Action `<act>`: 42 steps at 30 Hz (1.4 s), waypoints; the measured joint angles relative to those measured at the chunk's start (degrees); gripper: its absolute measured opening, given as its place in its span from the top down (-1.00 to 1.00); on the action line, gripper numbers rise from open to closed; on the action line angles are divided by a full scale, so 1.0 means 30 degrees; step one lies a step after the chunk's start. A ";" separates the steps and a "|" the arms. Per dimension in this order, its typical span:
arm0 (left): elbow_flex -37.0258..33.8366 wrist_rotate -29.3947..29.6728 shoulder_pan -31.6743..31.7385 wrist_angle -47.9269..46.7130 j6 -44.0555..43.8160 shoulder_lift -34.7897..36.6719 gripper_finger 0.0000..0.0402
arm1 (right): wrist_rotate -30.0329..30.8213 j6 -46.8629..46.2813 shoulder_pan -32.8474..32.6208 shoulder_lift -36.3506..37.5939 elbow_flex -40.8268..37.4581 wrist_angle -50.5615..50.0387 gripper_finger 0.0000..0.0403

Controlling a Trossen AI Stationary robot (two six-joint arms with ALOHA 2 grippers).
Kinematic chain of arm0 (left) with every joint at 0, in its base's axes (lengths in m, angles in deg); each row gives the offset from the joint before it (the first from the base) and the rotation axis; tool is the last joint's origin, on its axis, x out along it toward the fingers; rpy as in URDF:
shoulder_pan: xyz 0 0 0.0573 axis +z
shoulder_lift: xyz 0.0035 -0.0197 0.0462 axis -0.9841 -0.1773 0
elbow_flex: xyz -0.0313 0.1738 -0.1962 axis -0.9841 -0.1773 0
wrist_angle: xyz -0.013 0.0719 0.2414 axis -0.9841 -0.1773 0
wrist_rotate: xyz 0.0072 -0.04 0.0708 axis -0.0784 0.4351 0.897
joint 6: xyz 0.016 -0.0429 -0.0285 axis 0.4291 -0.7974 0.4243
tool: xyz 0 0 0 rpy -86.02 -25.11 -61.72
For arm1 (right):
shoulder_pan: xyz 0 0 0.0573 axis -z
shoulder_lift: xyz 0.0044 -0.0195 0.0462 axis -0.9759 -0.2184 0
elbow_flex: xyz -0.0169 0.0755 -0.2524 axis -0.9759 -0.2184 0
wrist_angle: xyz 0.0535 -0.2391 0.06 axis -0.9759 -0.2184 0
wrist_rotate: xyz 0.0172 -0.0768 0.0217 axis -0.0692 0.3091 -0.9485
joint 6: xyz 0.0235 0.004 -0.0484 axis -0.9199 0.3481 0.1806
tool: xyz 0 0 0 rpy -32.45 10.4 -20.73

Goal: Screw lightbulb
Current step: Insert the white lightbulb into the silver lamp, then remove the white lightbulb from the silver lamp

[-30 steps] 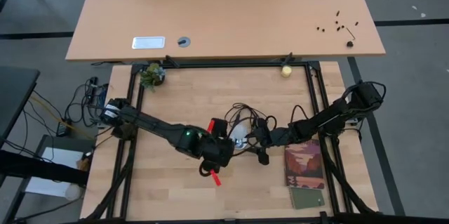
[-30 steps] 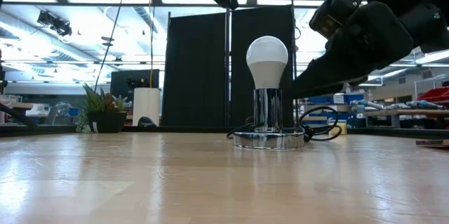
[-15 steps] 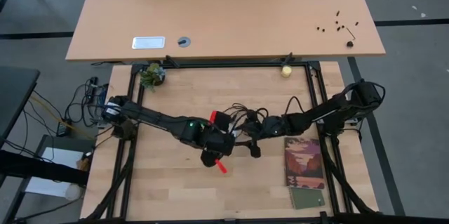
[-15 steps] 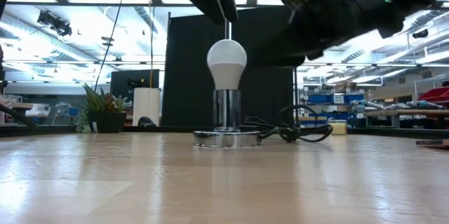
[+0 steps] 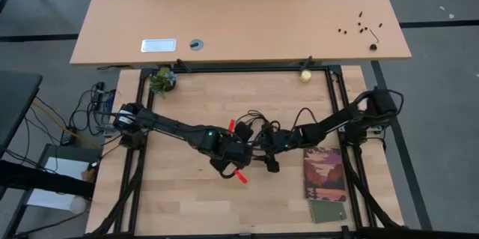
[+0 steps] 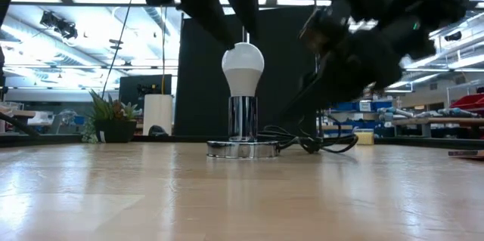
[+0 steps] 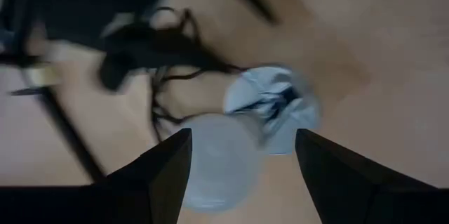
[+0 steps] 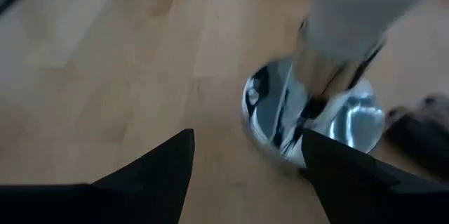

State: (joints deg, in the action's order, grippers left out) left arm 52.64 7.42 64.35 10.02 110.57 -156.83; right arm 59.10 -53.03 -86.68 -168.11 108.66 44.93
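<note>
Lightbulb (image 6: pixel 243 68): white, pear-shaped, matte, upright in the chrome stem of a round silver socket (image 6: pixel 243 149) near the counter's (image 6: pixel 151 196) middle. Black cord (image 6: pixel 318 143) trails from the base. Left tool (image 7: pixel 242 161) directly above the bulb, fingers spread wide either side of the dome, no contact visible. Right tool (image 8: pixel 245 161) just beside the socket, fingers apart, holding nothing. Booklet (image 5: pixel 324 174) lies well apart, toward the right arm's side. Small potted plant (image 6: pixel 112 118) at the far edge.
</note>
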 joint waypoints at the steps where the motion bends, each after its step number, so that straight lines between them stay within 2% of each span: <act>1: 0.0007 0.0385 0.0048 0.0097 0.0329 -0.0029 -0.29 | -0.0051 -0.0157 -0.0004 -0.0646 -0.0020 0.0516 -0.35; 8: 0.0000 0.0710 0.0426 -0.0304 0.1029 -0.0116 -0.29 | 0.0679 -0.0911 0.0020 -0.4032 0.0000 0.5481 -0.35; 14: 0.0029 0.0430 0.0791 -0.1536 -0.0321 -0.0101 -0.29 | -0.0356 -0.0779 0.0153 -0.5201 0.0894 0.6275 -0.35; 21: -0.0009 0.0362 0.0791 -0.2813 -0.0471 -0.0108 -0.29 | -0.0668 -0.0880 0.0524 -0.4176 0.1049 0.5301 -0.35; 28: -0.0015 0.0277 0.0893 -0.2765 -0.3464 -0.0123 -0.29 | 0.0287 -0.0889 0.0207 -0.3246 0.0868 0.4240 -0.35; 32: -0.0015 0.0269 0.0833 -0.2775 -0.3997 -0.0060 -0.29 | 0.0308 -0.0887 0.0098 -0.3122 0.0866 0.3156 -0.35; 42: 0.0007 0.0150 -0.0864 -0.2182 -0.8241 0.1122 -0.29 | 0.0344 -0.1630 -0.0483 -0.1904 0.0852 -0.0912 -0.35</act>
State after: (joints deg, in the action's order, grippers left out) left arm 52.66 7.87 61.76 3.47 85.85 -153.47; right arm 60.14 -57.92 -88.13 -173.83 111.22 42.19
